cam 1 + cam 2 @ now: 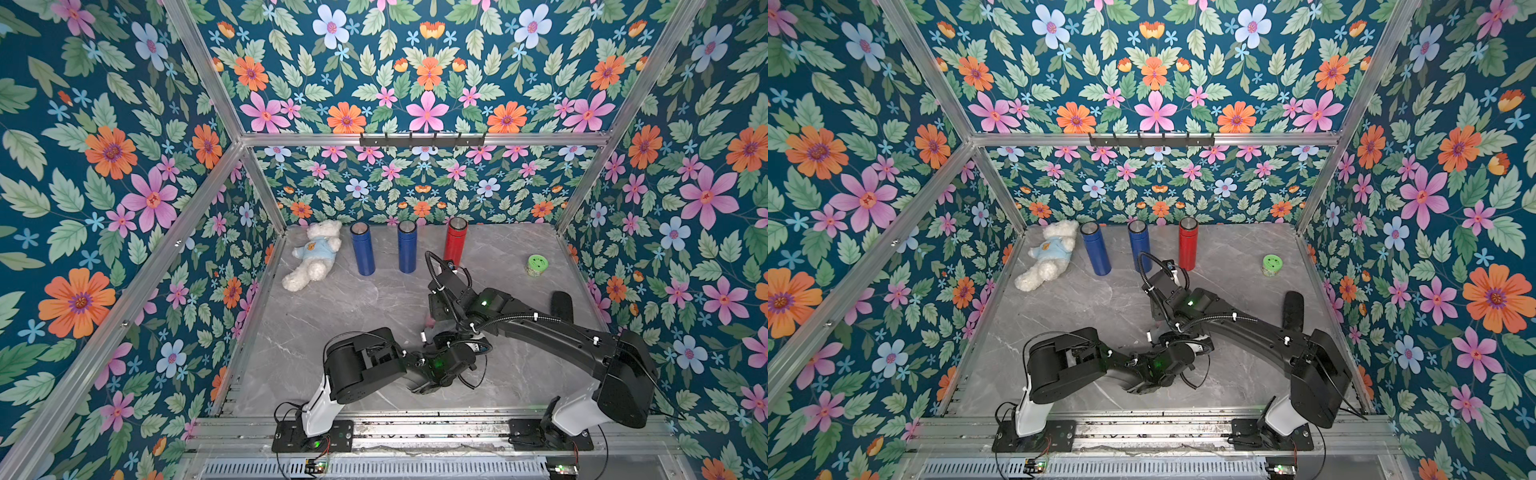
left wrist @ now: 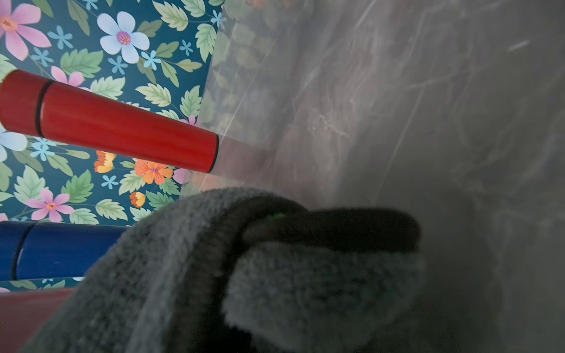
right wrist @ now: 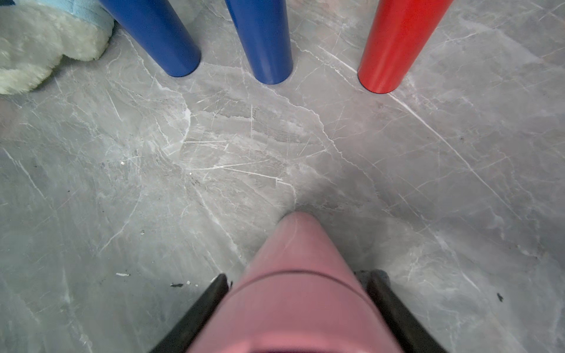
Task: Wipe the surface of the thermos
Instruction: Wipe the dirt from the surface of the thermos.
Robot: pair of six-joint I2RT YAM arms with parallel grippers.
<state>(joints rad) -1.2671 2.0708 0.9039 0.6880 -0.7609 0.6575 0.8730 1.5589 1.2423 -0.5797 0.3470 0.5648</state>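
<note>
A pink thermos [image 3: 296, 293] stands upright on the grey marble table [image 3: 214, 152]. My right gripper [image 3: 296, 287] is shut on its upper part from above, with a black finger [image 3: 211, 302] on either side. In both top views the right arm hides the thermos almost fully; only a pink sliver [image 1: 430, 321] shows. My left gripper [image 1: 432, 332] is shut on a grey fluffy cloth [image 2: 275, 275], which covers its jaws in the left wrist view. The cloth sits right beside the pink thermos [image 2: 27, 314], and a bit of cloth [image 3: 371, 275] shows at its side.
Two blue thermoses [image 1: 363, 249] [image 1: 407, 247] and a red thermos [image 1: 455, 241] stand in a row at the back. A white teddy bear [image 1: 313, 259] lies at the back left, a green jar [image 1: 537, 265] at the right, and a black oblong object [image 1: 562, 306] near the right wall.
</note>
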